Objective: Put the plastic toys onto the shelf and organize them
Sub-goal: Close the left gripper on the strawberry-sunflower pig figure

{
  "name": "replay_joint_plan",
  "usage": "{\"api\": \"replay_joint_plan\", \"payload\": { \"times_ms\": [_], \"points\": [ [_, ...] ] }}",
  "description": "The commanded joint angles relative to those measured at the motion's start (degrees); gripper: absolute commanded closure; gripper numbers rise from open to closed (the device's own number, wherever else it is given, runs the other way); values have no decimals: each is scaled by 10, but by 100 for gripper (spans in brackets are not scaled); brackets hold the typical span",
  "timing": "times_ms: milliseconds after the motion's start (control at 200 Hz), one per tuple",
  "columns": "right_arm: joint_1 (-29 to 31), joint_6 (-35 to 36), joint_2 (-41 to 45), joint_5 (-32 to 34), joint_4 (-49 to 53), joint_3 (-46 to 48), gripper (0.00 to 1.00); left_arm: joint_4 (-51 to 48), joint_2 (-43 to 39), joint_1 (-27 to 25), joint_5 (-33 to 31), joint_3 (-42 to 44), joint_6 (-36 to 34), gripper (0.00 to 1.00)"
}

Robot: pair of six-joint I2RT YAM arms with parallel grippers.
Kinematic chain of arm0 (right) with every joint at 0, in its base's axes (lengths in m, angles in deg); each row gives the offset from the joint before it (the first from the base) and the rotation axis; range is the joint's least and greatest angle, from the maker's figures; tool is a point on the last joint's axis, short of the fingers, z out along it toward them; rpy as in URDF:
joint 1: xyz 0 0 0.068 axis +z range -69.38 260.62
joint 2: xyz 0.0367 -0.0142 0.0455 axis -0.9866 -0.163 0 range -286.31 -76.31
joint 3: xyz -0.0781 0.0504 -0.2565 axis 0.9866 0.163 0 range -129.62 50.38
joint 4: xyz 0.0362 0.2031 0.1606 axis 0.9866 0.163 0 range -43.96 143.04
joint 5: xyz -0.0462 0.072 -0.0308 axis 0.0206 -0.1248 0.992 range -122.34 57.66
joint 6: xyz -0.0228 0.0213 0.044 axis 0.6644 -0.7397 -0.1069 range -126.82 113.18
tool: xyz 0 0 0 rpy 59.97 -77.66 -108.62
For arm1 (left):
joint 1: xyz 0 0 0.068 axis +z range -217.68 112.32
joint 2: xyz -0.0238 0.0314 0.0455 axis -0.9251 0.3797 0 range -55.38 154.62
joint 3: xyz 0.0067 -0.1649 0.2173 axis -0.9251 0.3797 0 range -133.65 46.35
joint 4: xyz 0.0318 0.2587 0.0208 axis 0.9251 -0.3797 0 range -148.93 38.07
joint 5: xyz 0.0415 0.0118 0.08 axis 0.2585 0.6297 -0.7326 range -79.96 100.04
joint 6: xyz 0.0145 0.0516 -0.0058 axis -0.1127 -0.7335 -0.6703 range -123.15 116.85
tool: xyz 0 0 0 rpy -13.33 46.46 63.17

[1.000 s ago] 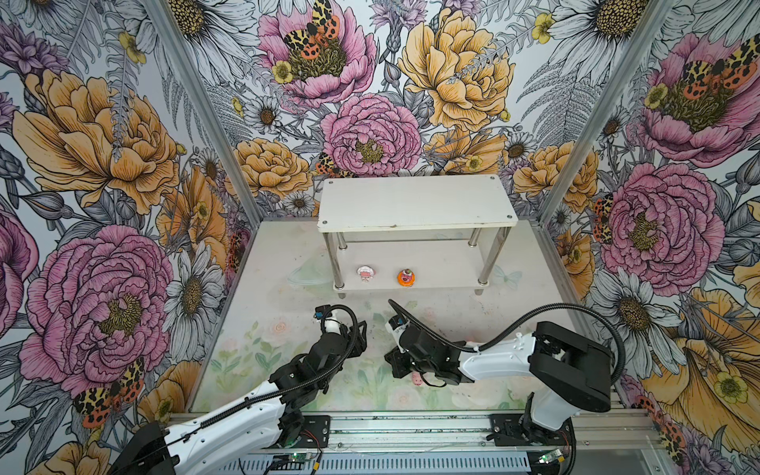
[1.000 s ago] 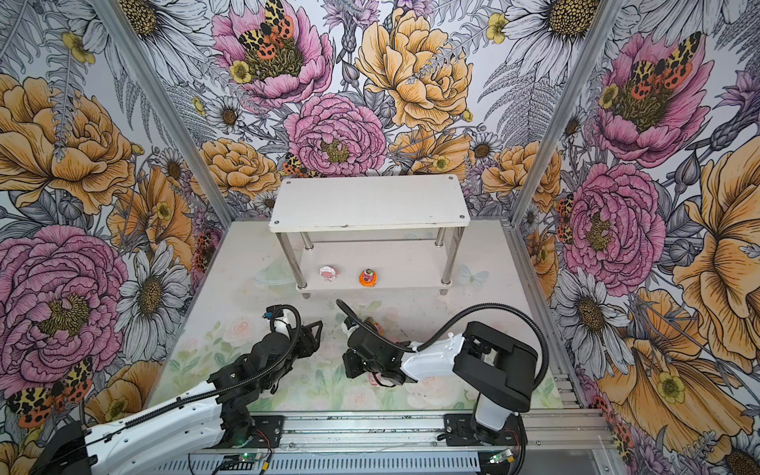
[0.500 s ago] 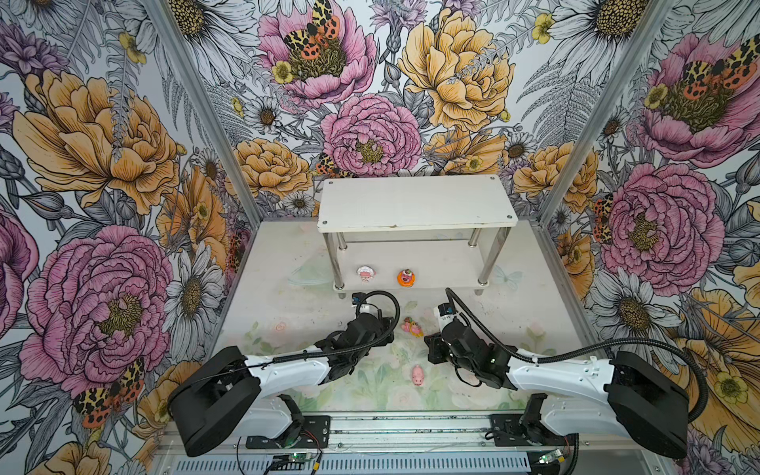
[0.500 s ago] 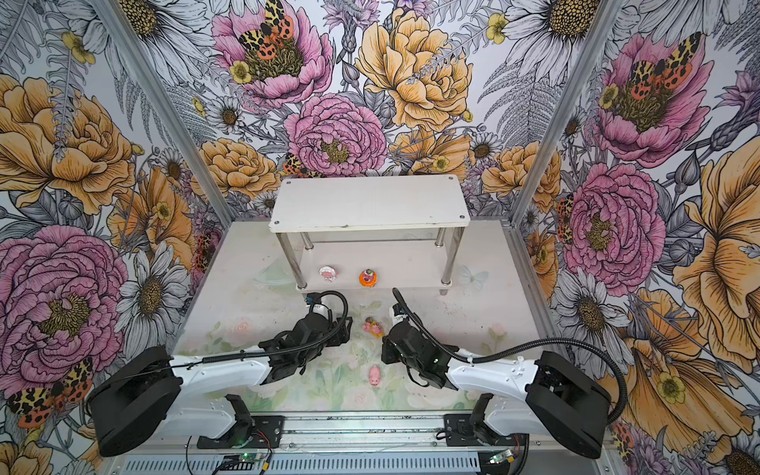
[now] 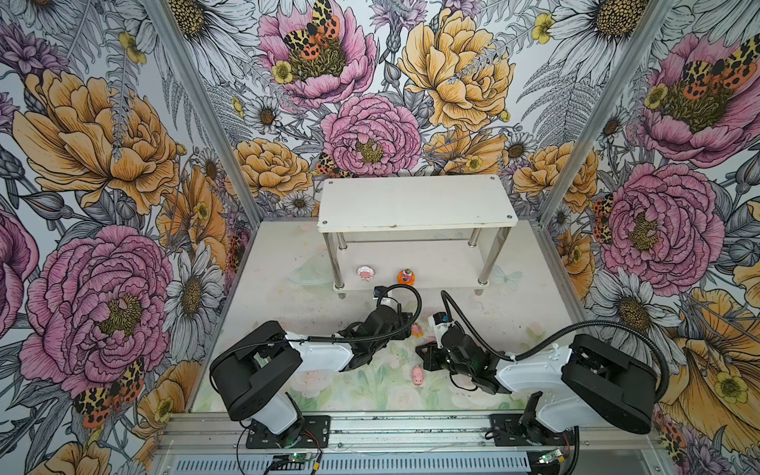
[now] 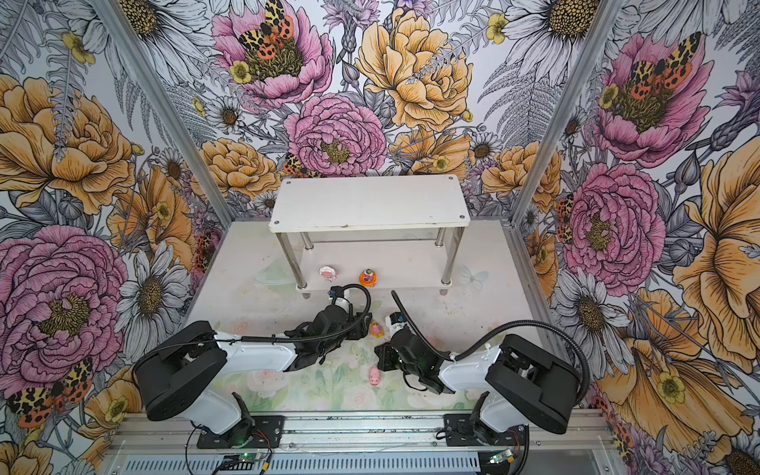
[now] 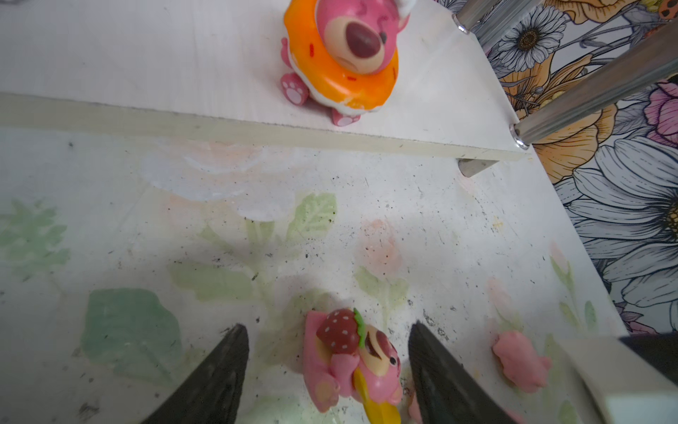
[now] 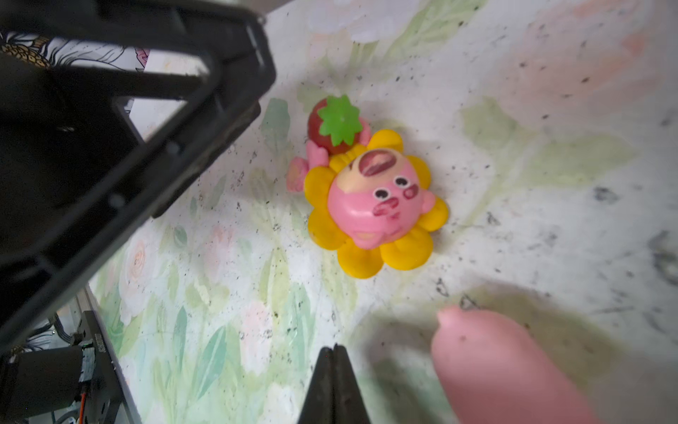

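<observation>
Left gripper (image 7: 326, 326) low over the tabletop (image 7: 183, 227), partly spread, gripping nothing. Between its fingers (image 7: 220, 370), clear gap on either side: yellow-rimmed toy (image 7: 352, 367), lying down, strawberry end toward the shelf. Just outside one finger: pink pig (image 7: 521, 361). Facing the same toy from the opposite side: right gripper (image 8: 334, 352), tips pressed fully together, empty. Close beside those tips, blurred, contact unclear: a pink pig (image 8: 495, 367), likely the same one. Apart from both grippers, back toward the arm bases: second pink pig (image 5: 418, 375). Ahead of the left gripper: shelf (image 5: 415, 201), orange-rimmed toy (image 7: 341, 62) at the lower tier's front edge, white-rimmed toy (image 5: 364, 273) near it on the same tier.
</observation>
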Motion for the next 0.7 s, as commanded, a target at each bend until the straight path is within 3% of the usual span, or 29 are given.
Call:
{"api": "replay_joint_plan", "payload": {
  "times_ms": [0, 470, 696],
  "points": [
    [-19, -17, -38, -20, -90, -5, 100, 26, 11, -4, 14, -13, -1, 27],
    [-106, 2, -92, -29, -114, -30, 100, 25, 57, -1, 34, -33, -4, 24],
    [-113, -4, -131, -51, -143, -38, 100, 18, 59, 0, 37, -32, 2, 35]
  ]
}}
